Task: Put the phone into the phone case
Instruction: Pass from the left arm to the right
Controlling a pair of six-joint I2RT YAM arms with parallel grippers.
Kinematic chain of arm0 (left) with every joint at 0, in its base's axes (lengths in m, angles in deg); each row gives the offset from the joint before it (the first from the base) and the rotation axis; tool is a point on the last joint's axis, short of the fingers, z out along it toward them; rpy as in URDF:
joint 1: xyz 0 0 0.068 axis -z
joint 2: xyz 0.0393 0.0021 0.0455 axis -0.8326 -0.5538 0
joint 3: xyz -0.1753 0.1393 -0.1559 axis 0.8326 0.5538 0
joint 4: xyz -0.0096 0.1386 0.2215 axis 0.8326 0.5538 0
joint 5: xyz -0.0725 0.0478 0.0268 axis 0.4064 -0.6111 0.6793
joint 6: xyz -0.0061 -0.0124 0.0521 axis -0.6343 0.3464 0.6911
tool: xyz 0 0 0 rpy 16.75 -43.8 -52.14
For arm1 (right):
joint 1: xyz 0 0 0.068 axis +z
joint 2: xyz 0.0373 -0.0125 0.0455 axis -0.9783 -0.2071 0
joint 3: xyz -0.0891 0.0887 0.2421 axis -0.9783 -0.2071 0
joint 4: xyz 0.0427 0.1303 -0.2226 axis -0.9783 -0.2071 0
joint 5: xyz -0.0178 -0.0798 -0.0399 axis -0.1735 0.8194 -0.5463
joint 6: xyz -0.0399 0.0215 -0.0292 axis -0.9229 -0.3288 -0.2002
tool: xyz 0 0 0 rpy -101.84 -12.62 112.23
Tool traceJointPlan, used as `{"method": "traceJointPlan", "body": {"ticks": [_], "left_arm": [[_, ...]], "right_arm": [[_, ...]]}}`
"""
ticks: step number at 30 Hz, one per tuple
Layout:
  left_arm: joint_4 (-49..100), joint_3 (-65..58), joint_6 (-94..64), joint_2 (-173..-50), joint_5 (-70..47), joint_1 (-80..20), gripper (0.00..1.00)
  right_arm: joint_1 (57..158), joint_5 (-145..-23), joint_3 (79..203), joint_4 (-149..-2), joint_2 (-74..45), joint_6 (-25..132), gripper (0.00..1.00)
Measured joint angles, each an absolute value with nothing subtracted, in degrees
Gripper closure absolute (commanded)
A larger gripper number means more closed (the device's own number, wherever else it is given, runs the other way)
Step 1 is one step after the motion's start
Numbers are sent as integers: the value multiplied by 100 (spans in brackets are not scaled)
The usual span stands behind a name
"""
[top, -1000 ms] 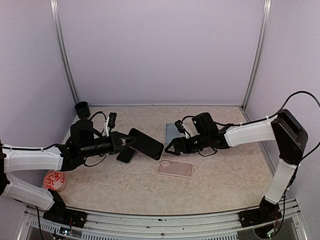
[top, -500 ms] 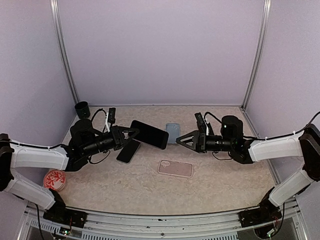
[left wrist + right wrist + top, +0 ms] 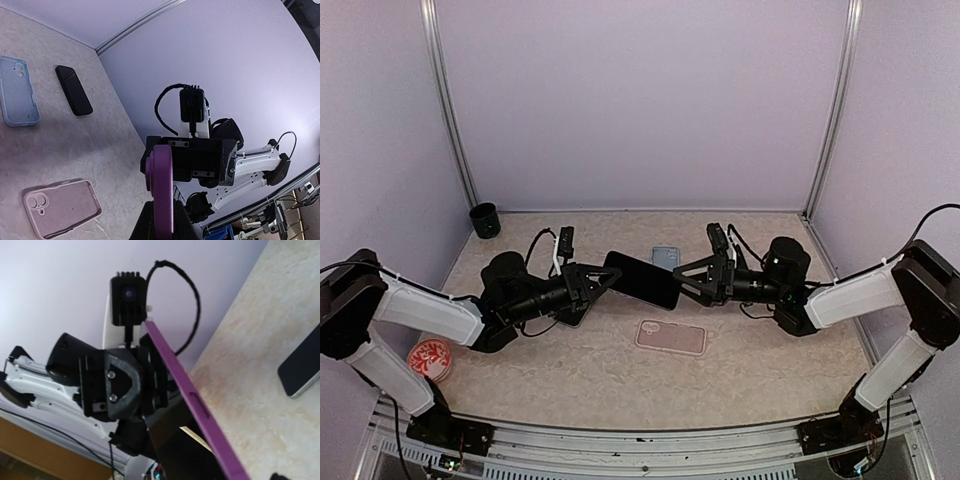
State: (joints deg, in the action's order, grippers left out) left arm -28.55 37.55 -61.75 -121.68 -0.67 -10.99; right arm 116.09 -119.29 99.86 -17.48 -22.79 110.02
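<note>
My left gripper (image 3: 604,280) is shut on the phone (image 3: 642,280), a purple one with a black screen, and holds it above the table's middle. In the left wrist view the phone's purple edge (image 3: 163,190) stands upright between my fingers (image 3: 148,226). My right gripper (image 3: 688,280) is open, its fingertips at the phone's right end; I cannot tell whether they touch it. The right wrist view shows the purple edge (image 3: 200,405) running diagonally. A pink phone case (image 3: 671,337) lies open side up just in front of the phone. A blue phone case (image 3: 665,256) lies behind it.
A second dark phone (image 3: 300,367) lies flat on the table, mostly hidden under my left arm in the top view. A black slab (image 3: 74,90) lies to the right of the blue case. A black cup (image 3: 485,220) stands at the back left, and a red patterned dish (image 3: 428,358) sits front left.
My left arm has carried the phone to the right, toward the middle. My right gripper swung up, and its open fingers now meet the phone's right end.
</note>
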Motion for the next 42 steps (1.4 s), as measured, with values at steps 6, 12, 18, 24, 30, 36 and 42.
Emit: {"method": "traceJointPlan", "body": {"ticks": [6, 12, 18, 24, 30, 36, 42], "left_arm": [[-3679, 3731, -6371, -12587, -67, -1057, 100], [-3987, 3502, -6461, -12904, -108, -1000, 100], [-4101, 3340, -6454, -13171, -257, -803, 100], [-4171, 3220, -6467, -13396, -349, -692, 100], [-4389, 3220, -6577, -13553, -399, -679, 100], [-4409, 3220, -6605, -13560, -598, -613, 100], [-4398, 3222, -6601, -13558, -854, -532, 100]], "right_arm": [[11657, -12005, 9986, -1383, -2509, 11308, 8], [11668, -12036, 10003, -1210, -2548, 11443, 13], [11701, -12108, 10095, -1057, -2636, 11561, 18], [11703, -12160, 10163, -882, -2684, 11684, 25], [11703, -12156, 10178, -806, -2705, 11808, 31], [11703, -12106, 10178, -642, -2749, 11913, 31], [11712, -12066, 10174, -371, -2920, 12053, 40]]}}
